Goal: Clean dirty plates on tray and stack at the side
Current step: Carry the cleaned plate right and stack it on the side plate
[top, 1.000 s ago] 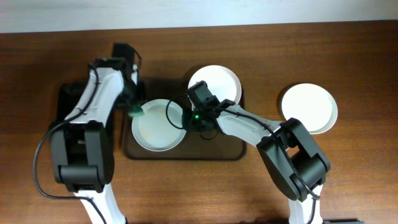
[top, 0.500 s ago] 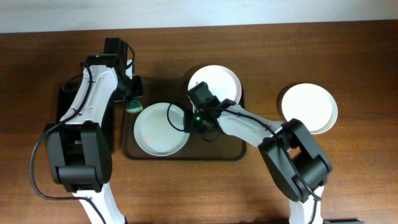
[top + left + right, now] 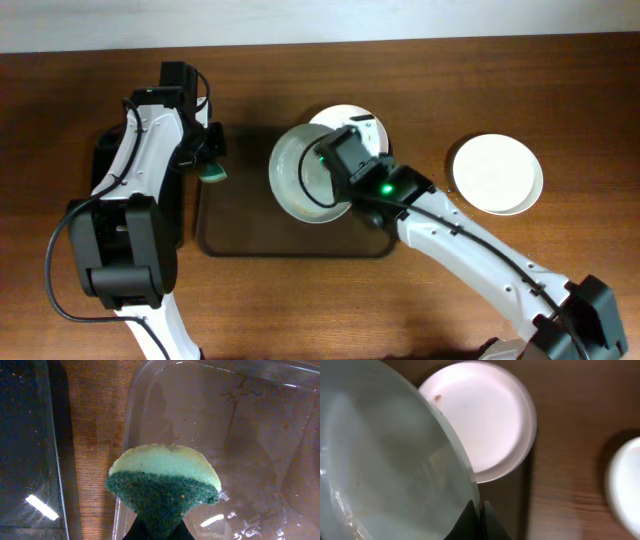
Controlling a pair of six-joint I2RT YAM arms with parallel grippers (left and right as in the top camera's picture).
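Note:
My right gripper point(image 3: 338, 180) is shut on the rim of a pale plate point(image 3: 300, 172) and holds it tilted above the dark-brown tray point(image 3: 240, 232). In the right wrist view the fingers point(image 3: 479, 510) pinch that plate's edge point(image 3: 385, 460). A second plate point(image 3: 358, 122) lies at the tray's back right, partly hidden; it has a small brown smear point(image 3: 480, 420). A third plate point(image 3: 497, 173) lies on the table to the right point(image 3: 626, 485). My left gripper point(image 3: 211, 162) is shut on a green sponge point(image 3: 165, 480) over the tray's left rim point(image 3: 131, 430).
A narrow black tray point(image 3: 105, 170) lies on the table left of the brown tray, under the left arm; it also shows in the left wrist view point(image 3: 25, 435). The brown wooden table point(image 3: 560, 80) lies all around.
My right gripper has lifted the plate off the tray's left half and carried it right, tilted. My left gripper has stayed almost in place with the sponge.

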